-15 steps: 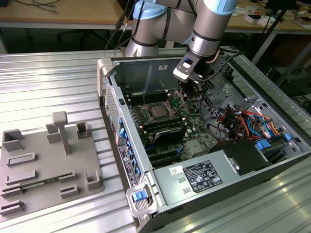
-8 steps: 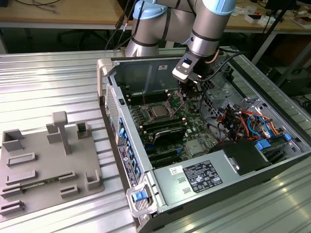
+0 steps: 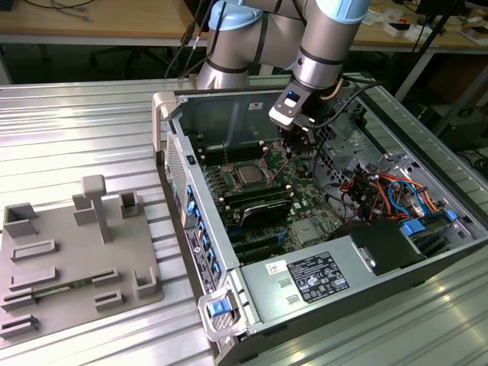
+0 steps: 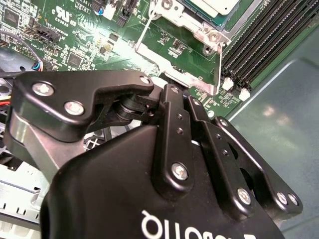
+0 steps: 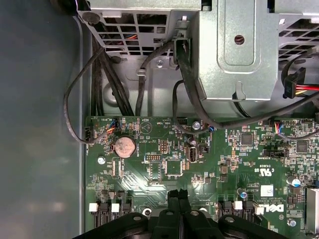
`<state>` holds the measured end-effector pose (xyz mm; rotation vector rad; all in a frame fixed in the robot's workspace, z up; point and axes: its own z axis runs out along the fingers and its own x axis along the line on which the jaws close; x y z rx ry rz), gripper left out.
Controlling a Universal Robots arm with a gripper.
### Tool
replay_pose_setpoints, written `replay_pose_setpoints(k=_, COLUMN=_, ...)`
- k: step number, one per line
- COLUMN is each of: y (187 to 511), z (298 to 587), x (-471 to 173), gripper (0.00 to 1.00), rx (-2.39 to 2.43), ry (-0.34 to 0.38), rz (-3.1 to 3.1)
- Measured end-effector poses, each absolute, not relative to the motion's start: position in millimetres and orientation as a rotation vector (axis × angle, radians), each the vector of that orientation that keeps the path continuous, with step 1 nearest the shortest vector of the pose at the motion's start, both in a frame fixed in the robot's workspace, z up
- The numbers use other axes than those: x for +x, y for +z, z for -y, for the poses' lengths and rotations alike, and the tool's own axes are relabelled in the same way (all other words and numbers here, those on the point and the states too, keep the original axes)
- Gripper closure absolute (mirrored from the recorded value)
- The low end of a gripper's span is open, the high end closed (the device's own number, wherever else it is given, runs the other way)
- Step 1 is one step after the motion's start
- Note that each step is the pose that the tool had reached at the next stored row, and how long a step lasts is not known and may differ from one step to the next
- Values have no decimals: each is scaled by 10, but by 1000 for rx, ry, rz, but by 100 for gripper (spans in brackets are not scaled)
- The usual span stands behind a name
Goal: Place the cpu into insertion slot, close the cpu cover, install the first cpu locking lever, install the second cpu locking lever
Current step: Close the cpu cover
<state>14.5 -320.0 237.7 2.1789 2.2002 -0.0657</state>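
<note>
I am working with the fingers closed tip against tip, nothing between them. The gripper is hanging low over the motherboard, near the insertion slot, to the exterior view's right of it. The cpu is lying in that slot, toward the board's far edge in the exterior view, and the cpu cover seems open, though I cannot be sure. I am judging this a cover-closing step: the closed tips should be serving as a blunt pusher, catching only the cover's free end and sweeping it down over the cpu, clear of board parts. The cpu is facing metal top up; being square, it has no long axis, its edges running parallel with the board's.
</note>
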Motion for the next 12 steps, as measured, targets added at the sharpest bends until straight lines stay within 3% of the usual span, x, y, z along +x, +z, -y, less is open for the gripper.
replay_pose_setpoints(k=12, y=2377, z=3200, x=93, gripper=89, rx=2179, ry=-66, rz=-2200)
